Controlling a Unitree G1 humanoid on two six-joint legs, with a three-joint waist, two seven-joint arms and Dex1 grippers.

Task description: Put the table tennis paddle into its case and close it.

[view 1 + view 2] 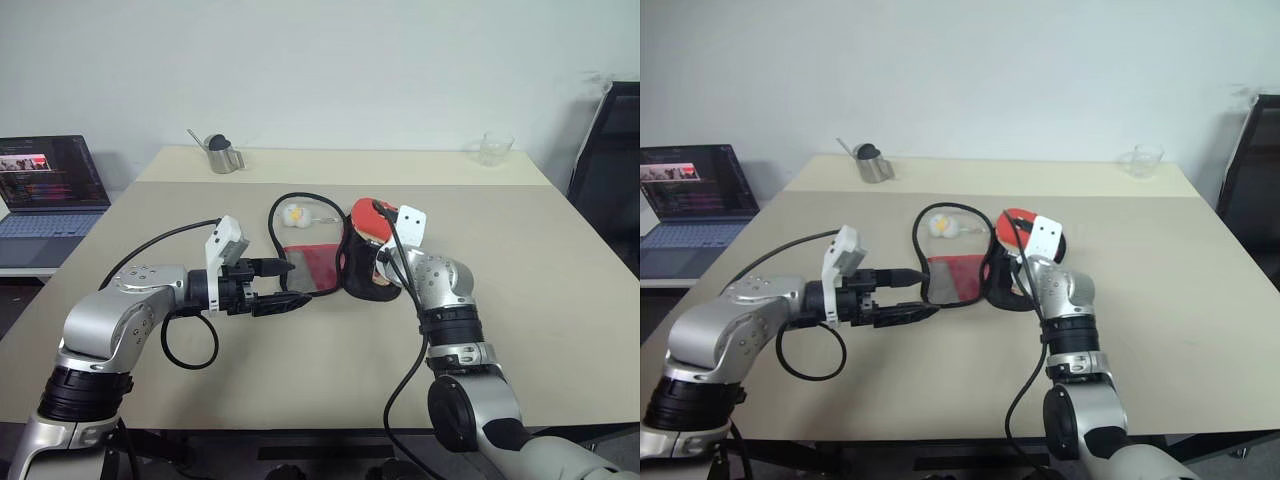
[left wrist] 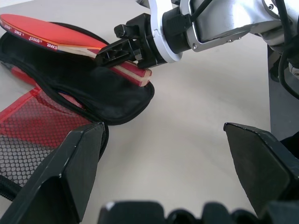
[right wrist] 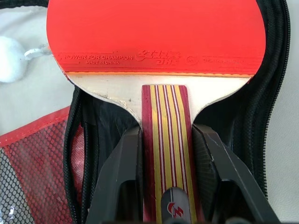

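Nearest me, my left tool sits wide open and empty by the case's mesh flap. Beyond, my right tool clamps the table tennis paddle by its handle, blade over the open case on the bench; I'd slide it in flat, centred between zip edges.

Even, soft light falls on the bench from above, leaving only faint shadows. Around the glowing laptop nothing glares. In the left wrist view the nearest fingers look soft.
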